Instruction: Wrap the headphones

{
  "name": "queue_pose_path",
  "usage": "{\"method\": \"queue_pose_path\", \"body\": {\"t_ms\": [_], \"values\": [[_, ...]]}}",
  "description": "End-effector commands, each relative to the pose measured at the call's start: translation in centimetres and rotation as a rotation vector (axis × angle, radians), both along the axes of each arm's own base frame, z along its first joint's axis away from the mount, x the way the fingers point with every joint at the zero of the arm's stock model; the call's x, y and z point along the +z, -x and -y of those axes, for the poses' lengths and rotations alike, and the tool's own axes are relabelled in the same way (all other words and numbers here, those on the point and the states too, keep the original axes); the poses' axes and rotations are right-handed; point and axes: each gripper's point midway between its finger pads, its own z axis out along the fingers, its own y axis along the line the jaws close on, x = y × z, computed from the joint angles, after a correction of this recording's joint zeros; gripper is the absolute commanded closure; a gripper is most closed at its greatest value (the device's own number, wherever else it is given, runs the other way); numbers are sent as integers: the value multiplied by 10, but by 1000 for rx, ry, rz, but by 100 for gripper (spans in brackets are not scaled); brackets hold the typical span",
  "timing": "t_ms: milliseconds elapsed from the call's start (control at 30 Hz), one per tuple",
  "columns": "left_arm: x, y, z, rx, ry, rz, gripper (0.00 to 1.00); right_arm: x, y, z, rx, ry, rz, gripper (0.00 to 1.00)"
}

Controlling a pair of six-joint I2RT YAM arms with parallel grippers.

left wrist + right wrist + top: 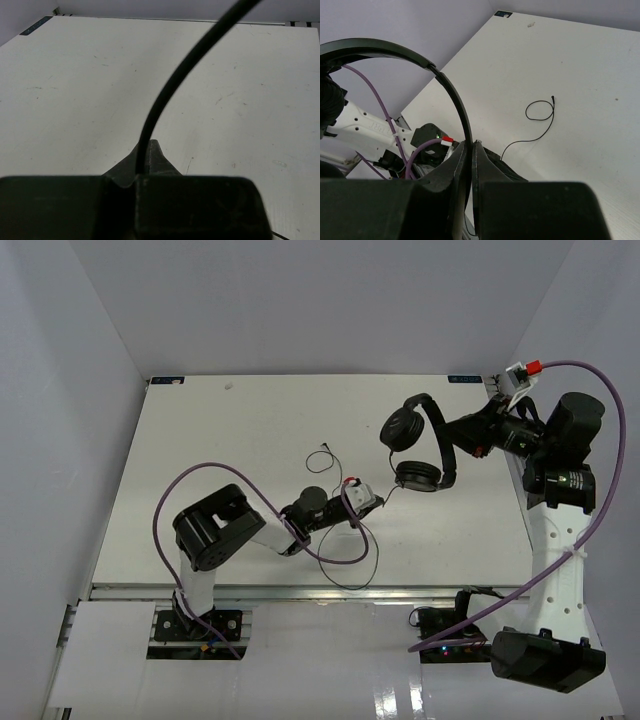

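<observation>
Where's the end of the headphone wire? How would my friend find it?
Start at the white table. Near its middle, just beyond the left arm, the cord's loose end lies flat, curled into one small loop. It is thin and black, unlike the thick purple cables on the arms.

No text, brand or number can be read in any view. A small dark label (165, 381) is seen at the far left corner of the table (250, 430), and a second small label (463, 378) sits on the far edge near the far right corner. Print on both is too small to be made out. The far-left one is also blurred in the right wrist view.
</observation>
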Motion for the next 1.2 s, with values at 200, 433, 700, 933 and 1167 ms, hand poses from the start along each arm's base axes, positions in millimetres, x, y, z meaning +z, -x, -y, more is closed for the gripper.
{"method": "queue_pose_path", "body": {"t_ms": [200, 433, 700, 933, 1167], "values": [[31, -32, -58, 55, -68, 75, 100, 17, 20, -6, 74, 61, 176, 92], [23, -55, -86, 119, -192, 86, 100, 5, 20, -2, 64, 189, 264, 92], [57, -95, -106, 195, -247, 54, 100, -41, 21, 12, 27, 421, 325, 92], [77, -90, -114, 137, -311, -2, 100, -95, 32, 8, 99, 588, 362, 92], [88, -88, -115, 116, -365, -71, 100, -126, 34, -15, 140, 706, 395, 92]]}}
